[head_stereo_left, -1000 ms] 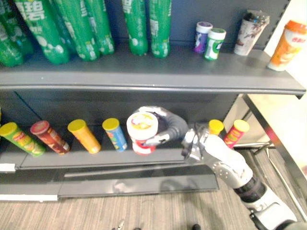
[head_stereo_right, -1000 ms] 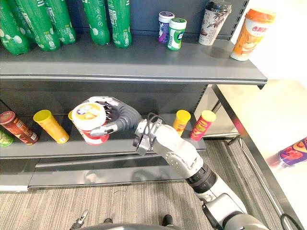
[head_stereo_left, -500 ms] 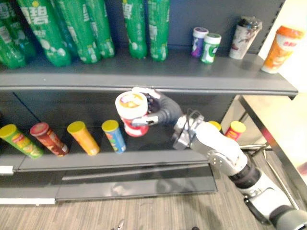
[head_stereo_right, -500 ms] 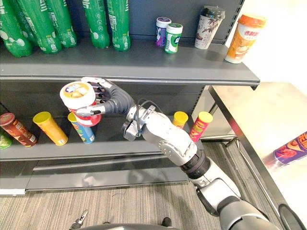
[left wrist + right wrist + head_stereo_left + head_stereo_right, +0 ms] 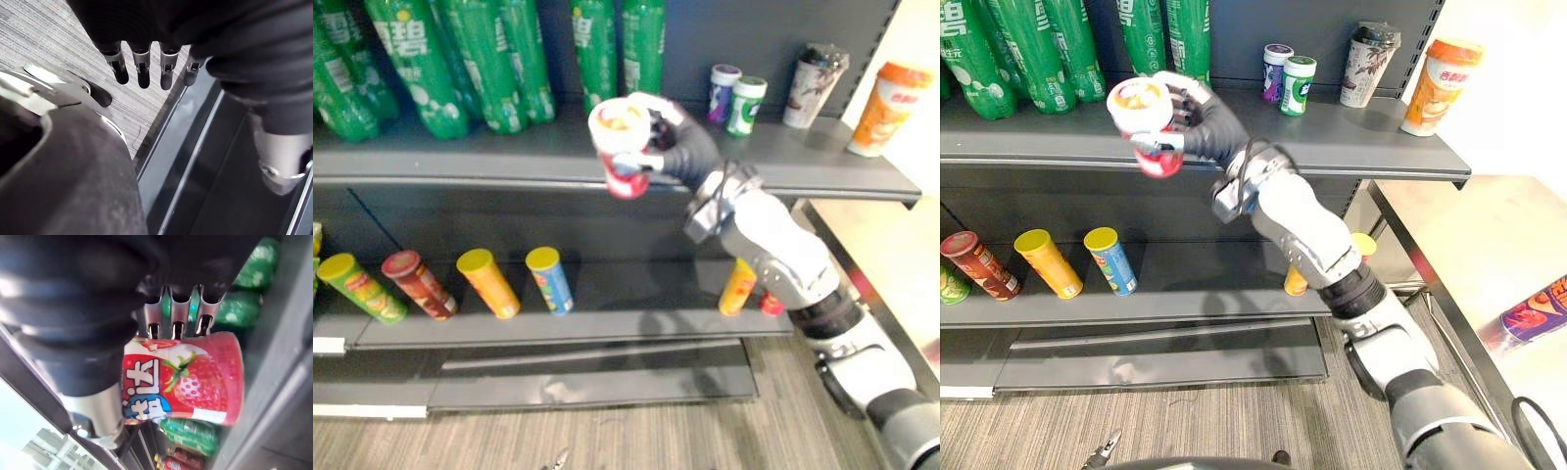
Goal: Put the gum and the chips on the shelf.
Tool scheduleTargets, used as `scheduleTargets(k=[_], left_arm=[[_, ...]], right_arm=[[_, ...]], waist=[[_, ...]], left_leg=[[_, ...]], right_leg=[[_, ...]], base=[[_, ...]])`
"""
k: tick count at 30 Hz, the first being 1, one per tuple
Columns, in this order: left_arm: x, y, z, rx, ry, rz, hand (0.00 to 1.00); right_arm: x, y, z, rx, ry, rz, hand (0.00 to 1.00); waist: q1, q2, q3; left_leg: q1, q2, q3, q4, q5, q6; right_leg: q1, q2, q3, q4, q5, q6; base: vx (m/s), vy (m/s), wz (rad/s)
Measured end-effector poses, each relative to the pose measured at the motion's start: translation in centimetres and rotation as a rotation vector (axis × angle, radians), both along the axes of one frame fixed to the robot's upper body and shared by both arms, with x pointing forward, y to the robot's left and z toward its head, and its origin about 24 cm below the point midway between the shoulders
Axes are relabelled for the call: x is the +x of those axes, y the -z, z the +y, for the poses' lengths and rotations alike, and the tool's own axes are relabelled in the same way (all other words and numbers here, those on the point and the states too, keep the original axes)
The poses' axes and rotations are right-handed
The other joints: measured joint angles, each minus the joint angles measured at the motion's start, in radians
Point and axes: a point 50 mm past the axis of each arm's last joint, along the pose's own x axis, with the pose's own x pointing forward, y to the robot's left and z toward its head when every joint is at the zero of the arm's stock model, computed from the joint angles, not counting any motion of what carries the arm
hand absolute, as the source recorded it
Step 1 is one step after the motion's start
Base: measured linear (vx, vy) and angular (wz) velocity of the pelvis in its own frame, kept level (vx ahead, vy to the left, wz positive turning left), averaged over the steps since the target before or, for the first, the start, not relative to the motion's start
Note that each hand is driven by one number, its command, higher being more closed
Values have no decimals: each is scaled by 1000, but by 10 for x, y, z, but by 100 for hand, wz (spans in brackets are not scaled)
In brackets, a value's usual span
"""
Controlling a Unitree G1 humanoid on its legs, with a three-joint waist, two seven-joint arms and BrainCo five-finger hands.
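Shelving in dark grey, upper shelf over lower shelf. Green bottles stand in a row at the upper shelf's left and back. Right hand comes up from the lower right, fingers and thumb curled round a strawberry cup. The cup is tilted, lid toward the camera, at the upper shelf's front edge; can't tell if it touches the board. Eye views show its pale lid; the right wrist view shows the strawberry print on its side and fingers across it. Chip cans lean along the lower shelf, one more yellow-lidded under the arm. Orange drink cup and brown patterned cup are at upper right. Gum bottles, purple and green, stand just beside each other left of those. Left hand hangs with straight, relaxed fingers over striped floor.
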Motion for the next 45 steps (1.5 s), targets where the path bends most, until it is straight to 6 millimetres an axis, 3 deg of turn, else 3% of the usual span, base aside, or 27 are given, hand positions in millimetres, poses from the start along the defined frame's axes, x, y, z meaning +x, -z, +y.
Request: scheduleTargets(k=[5, 9, 24, 36, 45], left_arm=[[1, 0, 1, 11, 32, 4, 0], [0, 0, 1, 12, 33, 6, 0], [0, -1, 2, 25, 71, 15, 0], [1, -1, 3, 26, 74, 8, 0], [6, -3, 2, 27, 78, -14, 0]], right_arm=[[18, -28, -39, 37, 171, -39, 100], [28, -36, -58, 34, 258, -34, 100], [40, -39, -87, 83, 325, 22, 100], [58, 14, -112, 91, 432, 213, 100], [61, 27, -132, 169, 499, 241, 100]], waist=[[2, -2, -3], [1, -3, -4], [-1, -5, -4], [3, -8, 3], [5, -3, 28]], left_leg=[[1, 0, 0, -9, 4, -2], [4, 1, -1, -20, 9, -3], [18, 3, 4, -35, 17, -3], [17, 2, 3, -36, 17, -3], [18, 0, -3, -36, 17, -3]], right_leg=[[0, 0, -2, 0, 0, 0], [-2, 3, -3, 0, 0, 0], [-3, 6, 1, 0, 0, 0], [-5, 5, 1, 0, 0, 0], [0, 3, -5, 0, 0, 0]], base=[[0, 0, 0], [0, 0, 0], [0, 0, 0], [0, 0, 0], [0, 0, 1]])
